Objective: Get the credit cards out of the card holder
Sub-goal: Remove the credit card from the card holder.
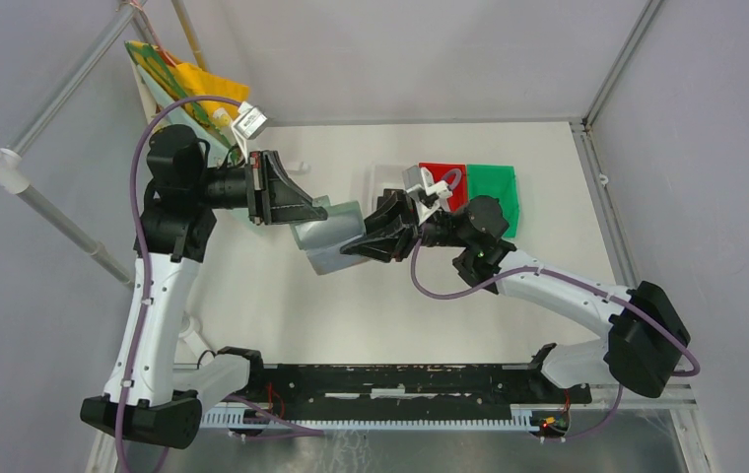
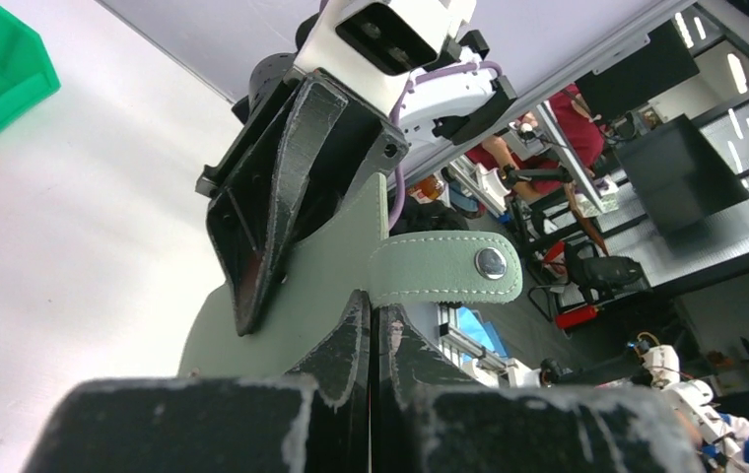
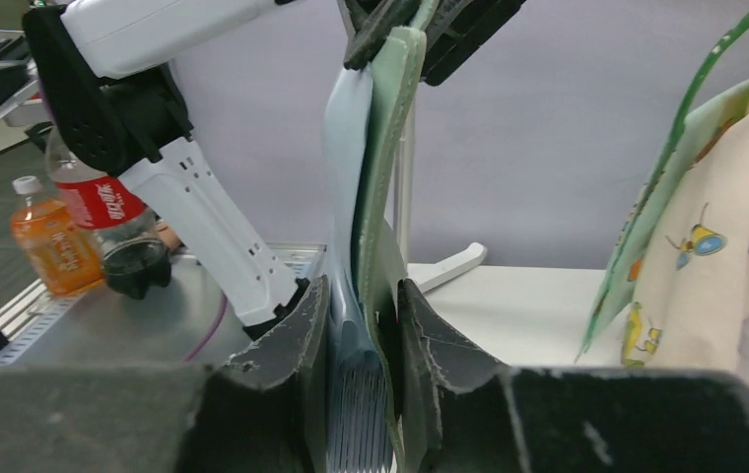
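The holder (image 1: pixel 326 232) is up in the air over the table (image 1: pixel 351 315), held between the two arms. The left gripper (image 1: pixel 316 209) has its fingers pressed tight on one edge of the holder. From the left wrist, this gripper (image 2: pixel 371 335) bites the grey-green holder (image 2: pixel 321 266) just under the tab (image 2: pixel 444 266), which sticks out to the side with a shiny snap on it. The right gripper (image 1: pixel 356 244) pinches the other end of the holder. From the right wrist, its two fingers (image 3: pixel 292 345) sit one on each side of the holder (image 3: pixel 380 148), which stands up tall and is split into a pale flap and a green flap. The left gripper (image 3: pixel 420 30) holds the top end there. Thin lines show low down between the right fingers. They may be card edges, but I cannot tell. The cards do not show anywhere else. A red bin (image 1: pixel 444 177) and a green bin (image 1: pixel 494 192) sit side by side on the table behind the right gripper. A yellow and green cloth (image 1: pixel 188 84) hangs at the far left corner.
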You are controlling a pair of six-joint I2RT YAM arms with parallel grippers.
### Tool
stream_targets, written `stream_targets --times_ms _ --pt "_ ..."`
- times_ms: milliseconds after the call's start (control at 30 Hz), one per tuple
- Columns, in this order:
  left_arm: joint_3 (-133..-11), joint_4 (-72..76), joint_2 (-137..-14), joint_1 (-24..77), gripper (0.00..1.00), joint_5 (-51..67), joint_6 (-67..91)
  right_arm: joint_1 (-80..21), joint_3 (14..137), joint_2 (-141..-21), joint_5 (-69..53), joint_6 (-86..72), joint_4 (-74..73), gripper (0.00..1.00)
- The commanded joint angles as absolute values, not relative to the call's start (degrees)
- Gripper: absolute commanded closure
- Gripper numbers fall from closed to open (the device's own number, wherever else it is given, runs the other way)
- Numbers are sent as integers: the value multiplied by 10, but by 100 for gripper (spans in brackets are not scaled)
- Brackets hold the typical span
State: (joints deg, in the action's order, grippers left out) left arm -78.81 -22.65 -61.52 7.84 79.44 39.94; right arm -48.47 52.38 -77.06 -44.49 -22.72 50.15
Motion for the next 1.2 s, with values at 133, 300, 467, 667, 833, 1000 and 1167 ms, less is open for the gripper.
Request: stream_targets --times_ms 133,300,467,667,833,1000,1167 --pt "-851 -405 -616 75 76 771 158 -483 547 -737 -465 -299 558 100" --pt "-891 -566 -600 75 28 692 -108 -475 535 -705 -414 -298 509 100" --pt "-851 -578 -555 76 21 707 -173 -474 521 -684 -382 -312 501 100" --pt "-836 -530 -547 76 25 711 -136 -475 528 -697 -392 -366 534 100" --pt "-822 -496 -554 76 26 732 -106 -482 533 -716 -387 -391 541 100" --pt "-800 -482 -556 76 28 709 -108 -497 543 -729 -382 -399 547 100" --pt "-787 -475 -560 76 38 699 -94 -501 548 -735 -371 -405 552 100"
